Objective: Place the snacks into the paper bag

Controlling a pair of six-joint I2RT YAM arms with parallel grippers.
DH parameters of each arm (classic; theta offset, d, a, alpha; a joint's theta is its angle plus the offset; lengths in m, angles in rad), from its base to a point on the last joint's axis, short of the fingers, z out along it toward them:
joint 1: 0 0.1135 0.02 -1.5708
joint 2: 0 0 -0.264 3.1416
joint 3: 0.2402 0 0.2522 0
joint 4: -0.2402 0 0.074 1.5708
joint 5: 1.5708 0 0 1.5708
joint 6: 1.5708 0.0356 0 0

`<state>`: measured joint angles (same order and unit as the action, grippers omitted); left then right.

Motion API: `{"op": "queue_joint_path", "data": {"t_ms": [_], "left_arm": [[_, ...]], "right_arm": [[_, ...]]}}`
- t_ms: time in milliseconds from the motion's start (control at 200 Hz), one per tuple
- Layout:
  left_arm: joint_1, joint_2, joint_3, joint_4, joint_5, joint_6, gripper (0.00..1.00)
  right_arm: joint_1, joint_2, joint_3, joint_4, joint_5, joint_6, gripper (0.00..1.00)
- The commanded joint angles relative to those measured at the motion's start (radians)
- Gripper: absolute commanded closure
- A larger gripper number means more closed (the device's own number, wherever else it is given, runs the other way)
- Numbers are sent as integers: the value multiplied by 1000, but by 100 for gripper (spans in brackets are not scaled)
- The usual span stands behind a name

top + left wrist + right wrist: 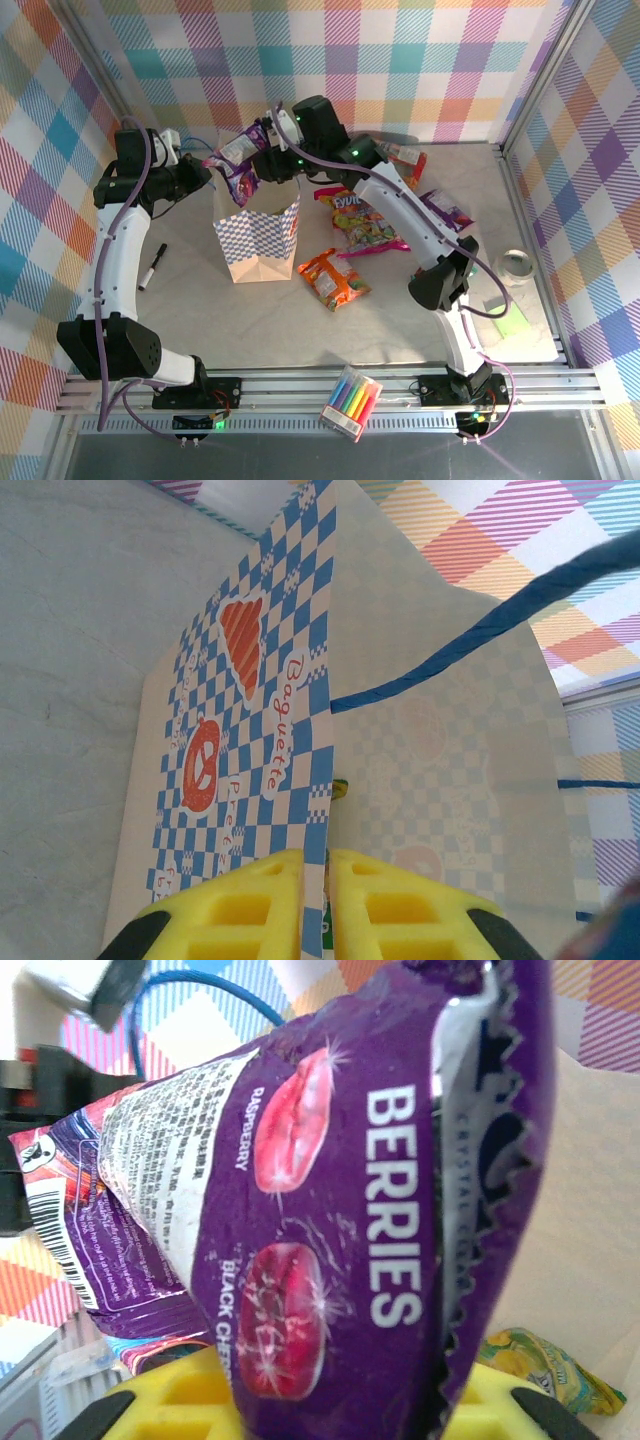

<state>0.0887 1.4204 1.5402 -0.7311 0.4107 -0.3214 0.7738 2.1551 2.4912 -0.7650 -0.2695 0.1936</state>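
A black pen (152,267) lies on the table (200,320) left of the paper bag (258,238). A clear pack of markers (351,402) sits on the rail at the near edge, between the arm bases. Over by the right wall are a round metal tin (518,265) and a flat green thing (510,318). Loose snacks lie scattered right of the bag. An orange packet (335,278) is nearest, with a multicolour candy packet (368,236) beyond it. A red-and-yellow packet (345,200) lies partly under the right arm, which reaches across this heap. A second purple packet (445,212) lies further right, and a red packet (410,160) at the far side.

The bag stands upright with its mouth open. The left gripper (316,900) is closed on the bag's top edge, its yellow fingers (240,910) pinching the paper wall between them, and a blue cord handle (480,640) arches past. The right gripper (330,1415) clamps one end of a purple berry packet (330,1210), jaws narrow on the foil. Seen from above, that packet hangs at the bag's far rim over the mouth, near the left gripper. Behind it is the bag's pale inner wall (585,1220), and a green-yellow packet (545,1365) lies inside the bag
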Motion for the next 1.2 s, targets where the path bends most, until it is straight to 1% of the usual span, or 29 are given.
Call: {"op": "queue_joint_path", "data": {"t_ms": [0,175,325,470,725,930,1195], "left_arm": [[13,-6,-16,6,23,8,84],[14,-7,-15,2,22,9,84],[14,-6,-14,6,22,9,84],[14,-2,-17,8,22,7,84],[14,0,-20,19,25,-2,84],[14,2,-19,15,22,-5,84],[14,4,-18,15,18,-8,85]], "right_arm": [[8,10,34,59,58,29,74],[19,24,35,34,129,48,73],[30,31,35,15,218,74,73],[39,48,37,1,231,77,73],[67,73,37,-26,329,37,73],[74,89,37,-51,375,30,73],[79,116,40,-97,386,14,72]]}}
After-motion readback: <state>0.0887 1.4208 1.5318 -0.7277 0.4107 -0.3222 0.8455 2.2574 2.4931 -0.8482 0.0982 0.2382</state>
